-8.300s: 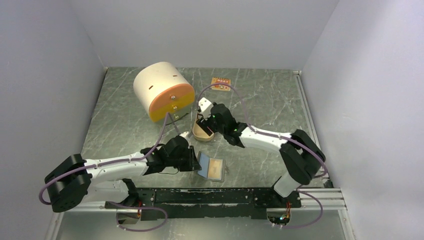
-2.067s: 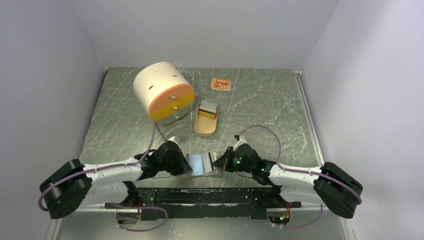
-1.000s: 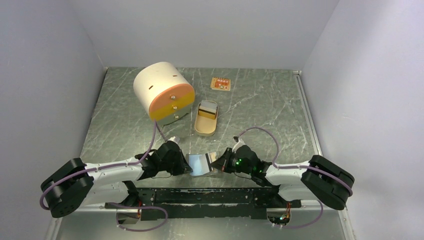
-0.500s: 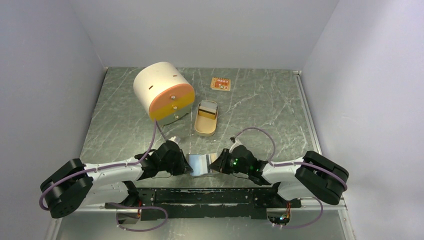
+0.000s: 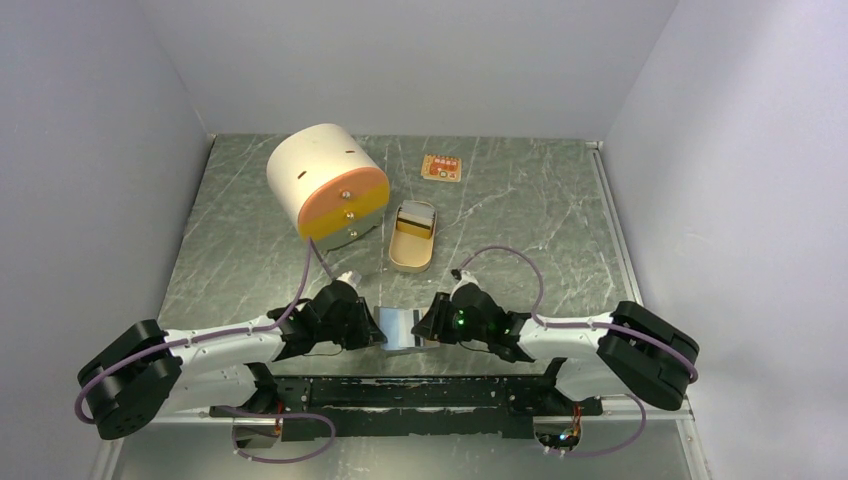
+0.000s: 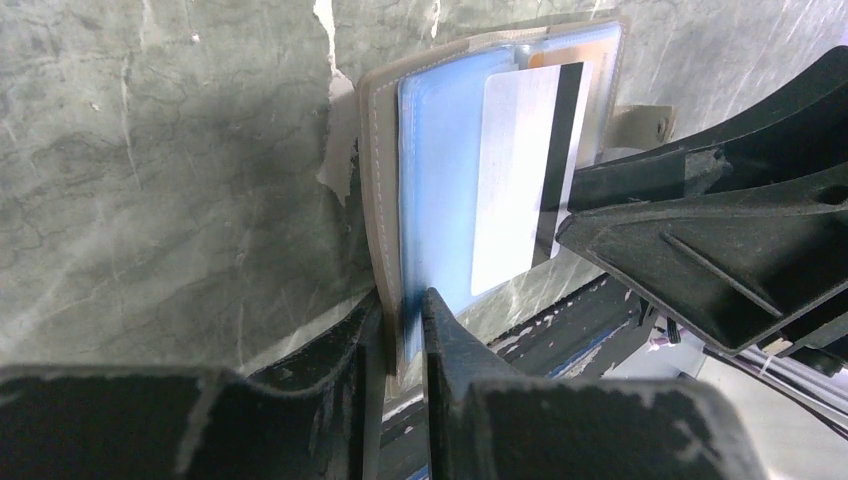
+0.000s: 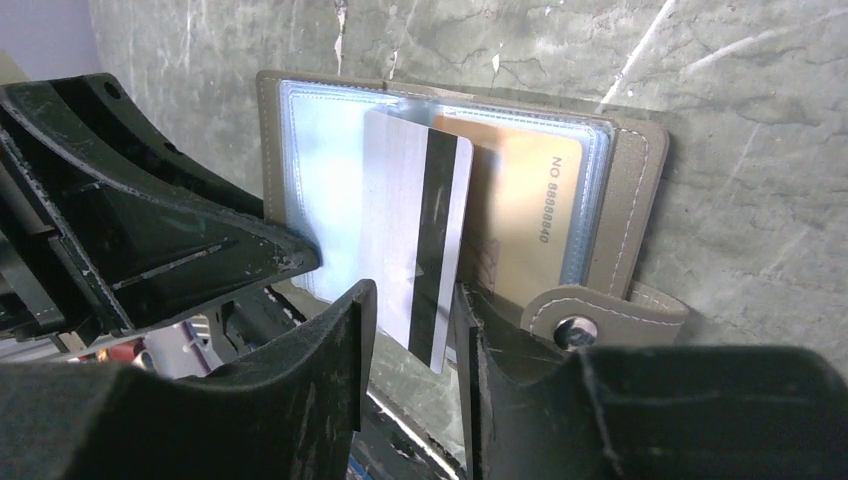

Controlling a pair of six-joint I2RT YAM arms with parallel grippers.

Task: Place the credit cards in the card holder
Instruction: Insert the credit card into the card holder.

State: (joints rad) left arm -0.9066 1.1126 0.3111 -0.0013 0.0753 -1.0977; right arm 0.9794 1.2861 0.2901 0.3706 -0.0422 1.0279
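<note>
The right fingers [image 7: 358, 305] have lowered and moved toward the near edge since the earlier frame. On the marbled grey-green counter [image 5: 520, 230], a taupe stitched card holder [image 7: 630, 180] with clear sleeves lies open at the near edge. The left fingers [image 6: 440, 330] pinch its cover, apparently to steady it. A gold-orange plastic card [image 7: 525, 200] sits sleeved. A silver-grey striped card [image 7: 410, 230] juts out between the spread right fingers, seemingly just released.

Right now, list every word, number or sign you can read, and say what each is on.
"NO 88888840", as best it reads, sideways on the gold-orange card in the card holder.
Silver card: black stripe only, no readable text.
Small orange item in the top view: print too small to read.
</note>
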